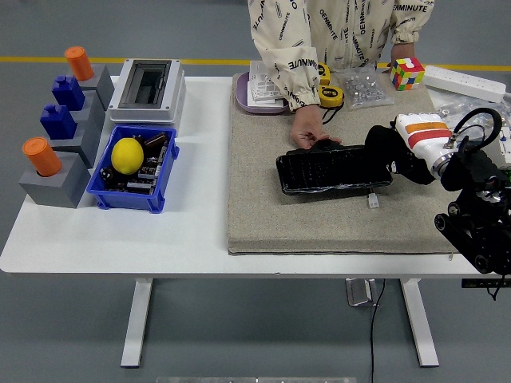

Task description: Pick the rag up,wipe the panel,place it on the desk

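My right hand [393,149] curls around the dark rag [382,146] at the black panel [333,170]'s right end, while a person's hand [306,132] steadies its far edge against sliding.

Black ribbed panel [334,169] lying flat, lengthwise left to right, on the mat; dark rag [393,152] bunched at its right end.

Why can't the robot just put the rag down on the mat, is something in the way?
Nothing visible blocks it. The right hand holds the dark rag at the black panel's right end, and bare mat lies just in front.
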Tool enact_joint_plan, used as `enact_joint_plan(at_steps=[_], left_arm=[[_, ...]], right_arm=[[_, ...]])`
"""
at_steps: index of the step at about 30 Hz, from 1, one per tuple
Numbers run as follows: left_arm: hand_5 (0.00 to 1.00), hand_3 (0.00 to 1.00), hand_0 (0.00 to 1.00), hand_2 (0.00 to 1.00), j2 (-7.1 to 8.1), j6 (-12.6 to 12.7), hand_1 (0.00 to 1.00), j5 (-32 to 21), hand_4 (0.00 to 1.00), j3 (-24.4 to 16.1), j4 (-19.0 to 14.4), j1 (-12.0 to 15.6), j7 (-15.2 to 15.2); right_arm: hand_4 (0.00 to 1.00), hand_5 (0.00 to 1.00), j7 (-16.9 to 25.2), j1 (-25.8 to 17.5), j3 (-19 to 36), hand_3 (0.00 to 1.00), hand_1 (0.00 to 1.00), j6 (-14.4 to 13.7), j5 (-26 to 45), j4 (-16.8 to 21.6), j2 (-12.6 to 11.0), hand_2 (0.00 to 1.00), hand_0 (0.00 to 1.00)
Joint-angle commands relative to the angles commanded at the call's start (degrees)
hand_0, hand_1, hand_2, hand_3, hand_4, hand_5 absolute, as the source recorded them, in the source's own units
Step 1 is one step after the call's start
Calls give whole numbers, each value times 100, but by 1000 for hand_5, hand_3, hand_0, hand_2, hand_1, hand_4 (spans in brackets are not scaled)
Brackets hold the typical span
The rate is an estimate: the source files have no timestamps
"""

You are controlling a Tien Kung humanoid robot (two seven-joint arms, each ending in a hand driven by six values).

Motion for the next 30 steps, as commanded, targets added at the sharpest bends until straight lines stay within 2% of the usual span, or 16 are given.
enact_joint_plan(at_steps=[3,30], left_arm=[[477,567,650,742,6,-1,696,8,599,8,0,3,0],[477,567,651,741,23,-2,696,31,599,14,0,-26,7]], right_arm=[[998,97,-9,49,-149,395,319,1,37,20,76,355,232],[998,96,-136,669,-2313,397,321,54,461,1093,811,356,235]])
